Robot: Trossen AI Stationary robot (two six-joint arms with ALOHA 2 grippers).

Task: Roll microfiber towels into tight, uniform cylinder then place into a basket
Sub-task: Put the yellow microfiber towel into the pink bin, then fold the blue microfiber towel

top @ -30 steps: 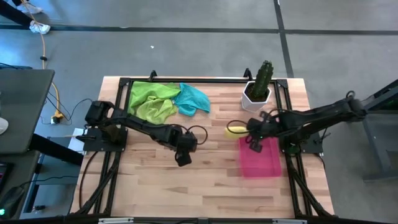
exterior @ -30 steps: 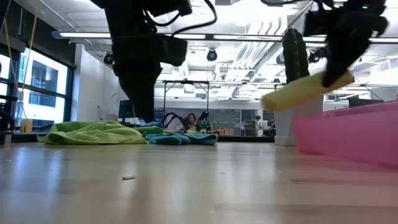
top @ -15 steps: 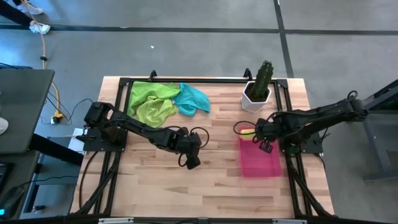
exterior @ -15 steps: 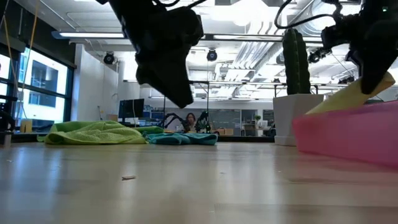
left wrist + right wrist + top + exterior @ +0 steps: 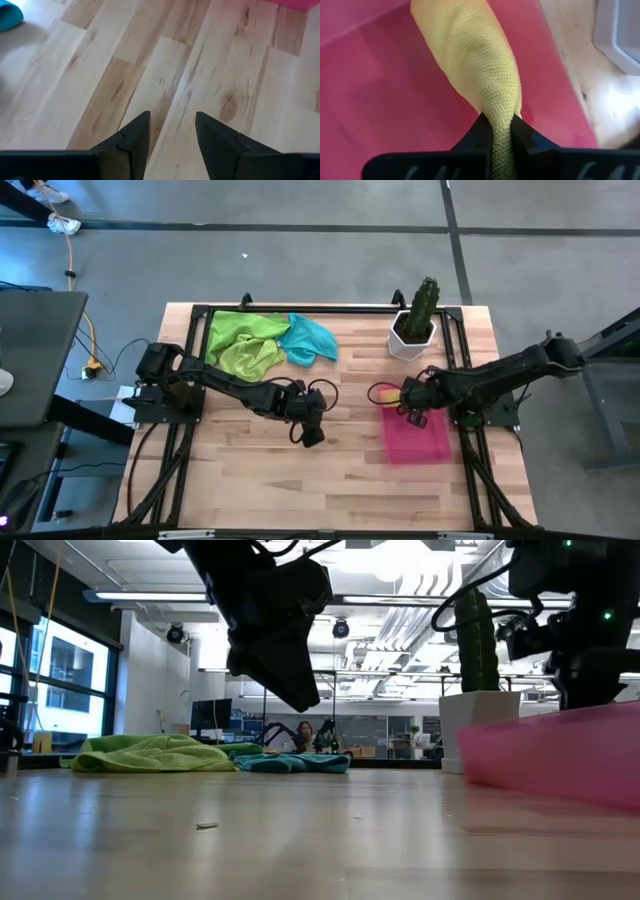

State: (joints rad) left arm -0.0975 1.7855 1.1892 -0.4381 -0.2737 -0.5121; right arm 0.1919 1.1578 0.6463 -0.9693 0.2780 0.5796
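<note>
Right gripper [image 5: 501, 131]: held over the far end of the basket [image 5: 432, 442], fingers pinched tight on the yellow towel [image 5: 480, 70].
Yellow towel: rolled, one end clamped between the right fingers, the rest stretched out ahead of them over the pink floor of the basket; in the high view only a small yellow patch is seen at the basket's far edge, beside the gripper.
Left gripper [image 5: 172, 131]: hung above bare wood near the table [image 5: 250, 470] middle, fingers parted with a clear gap, nothing between them.
Green towels [image 5: 242, 342]: heaped unrolled at the far left of the table.
Teal towel [image 5: 312, 340]: laid touching the green heap.
Cactus pot [image 5: 412, 335]: stood beyond the basket.
</note>
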